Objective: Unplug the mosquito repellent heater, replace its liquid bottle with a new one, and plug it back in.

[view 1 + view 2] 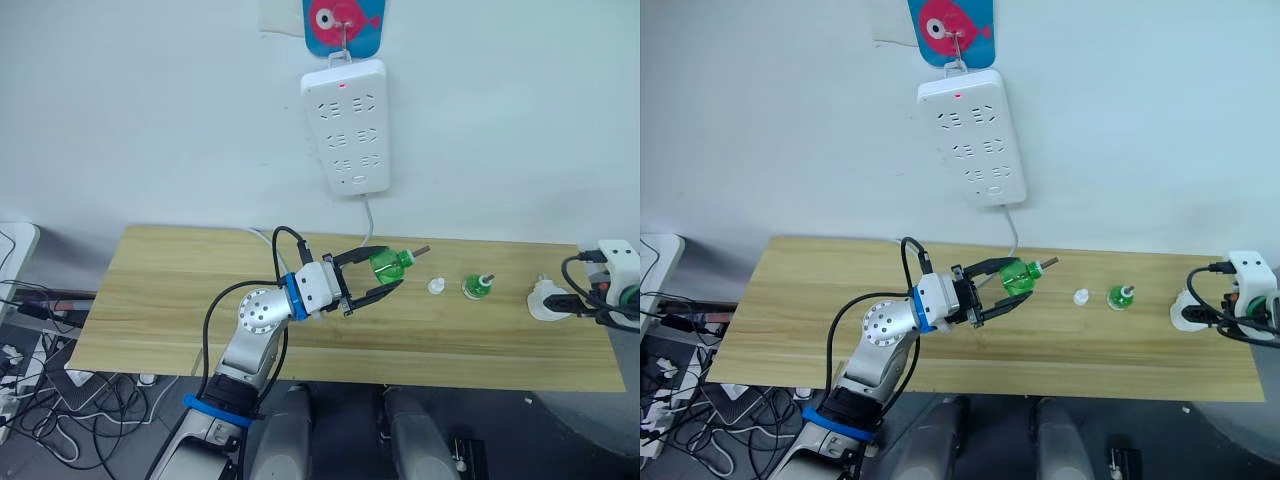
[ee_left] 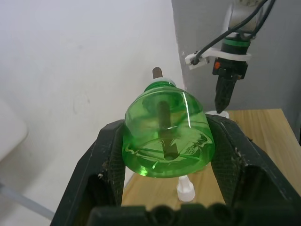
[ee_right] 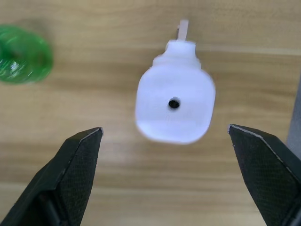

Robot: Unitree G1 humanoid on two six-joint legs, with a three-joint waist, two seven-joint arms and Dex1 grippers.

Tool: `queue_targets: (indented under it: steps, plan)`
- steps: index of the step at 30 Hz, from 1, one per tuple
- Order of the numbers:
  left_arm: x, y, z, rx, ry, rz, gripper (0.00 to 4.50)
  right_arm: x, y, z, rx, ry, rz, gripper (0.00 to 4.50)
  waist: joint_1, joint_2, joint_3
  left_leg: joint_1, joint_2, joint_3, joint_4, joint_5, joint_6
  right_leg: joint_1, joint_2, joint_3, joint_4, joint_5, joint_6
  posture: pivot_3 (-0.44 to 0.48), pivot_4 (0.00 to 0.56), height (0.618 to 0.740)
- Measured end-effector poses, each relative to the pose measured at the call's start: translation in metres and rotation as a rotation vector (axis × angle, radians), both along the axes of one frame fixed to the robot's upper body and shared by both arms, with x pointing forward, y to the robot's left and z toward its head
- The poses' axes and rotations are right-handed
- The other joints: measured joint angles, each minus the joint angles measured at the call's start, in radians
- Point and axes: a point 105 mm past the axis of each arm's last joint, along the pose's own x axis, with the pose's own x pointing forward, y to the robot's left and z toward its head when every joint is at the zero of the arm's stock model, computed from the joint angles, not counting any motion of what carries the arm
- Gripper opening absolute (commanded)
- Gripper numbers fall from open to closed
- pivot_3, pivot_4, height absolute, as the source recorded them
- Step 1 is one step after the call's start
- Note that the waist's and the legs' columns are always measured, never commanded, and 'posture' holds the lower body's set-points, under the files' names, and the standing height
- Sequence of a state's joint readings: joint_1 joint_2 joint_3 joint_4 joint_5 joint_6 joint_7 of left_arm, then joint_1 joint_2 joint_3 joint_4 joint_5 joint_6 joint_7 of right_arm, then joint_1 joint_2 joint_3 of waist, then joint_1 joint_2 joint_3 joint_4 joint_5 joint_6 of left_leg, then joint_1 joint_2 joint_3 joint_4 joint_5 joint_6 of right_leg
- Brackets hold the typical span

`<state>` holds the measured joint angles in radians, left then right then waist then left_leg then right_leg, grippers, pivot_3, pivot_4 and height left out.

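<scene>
My left hand (image 1: 383, 278) grips a green translucent liquid bottle (image 1: 390, 264), lifted above the wooden surface (image 1: 160, 290). My right hand (image 3: 169, 141) hovers with fingers spread wide over the small white rounded plastic heater (image 3: 175, 105), which sits on the surface near its right end, beside a second green bottle (image 1: 477, 286) and a small white cap (image 1: 436, 286).

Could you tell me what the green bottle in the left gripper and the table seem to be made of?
Green bottle: likely clear tinted plastic, glossy; its wick shows through the wall. Table: looks like light wood or wood-look laminate, matte, with visible grain.
</scene>
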<state>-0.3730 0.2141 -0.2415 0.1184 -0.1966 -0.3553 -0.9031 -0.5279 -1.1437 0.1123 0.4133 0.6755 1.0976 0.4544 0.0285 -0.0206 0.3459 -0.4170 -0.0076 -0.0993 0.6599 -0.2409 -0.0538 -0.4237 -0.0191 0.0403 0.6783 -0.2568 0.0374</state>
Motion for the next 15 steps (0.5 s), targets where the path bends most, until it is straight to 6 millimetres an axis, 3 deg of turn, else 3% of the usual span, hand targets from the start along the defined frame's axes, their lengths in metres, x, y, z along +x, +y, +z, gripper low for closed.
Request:
queue_targets:
  steps: [15]
  plan:
    - [-0.006, 0.002, 0.0, 0.004, 0.008, 0.01, 2.26, 0.015, -0.006, -0.019, -0.027, 0.079, -0.029, 4.45, 0.005, 0.0, 0.016, 0.0, 0.0, 0.0, 0.0, 0.0, 0.0, 0.0, -0.001, 0.0, 0.0, 0.002, -0.004, 0.229, 0.392, 0.74]
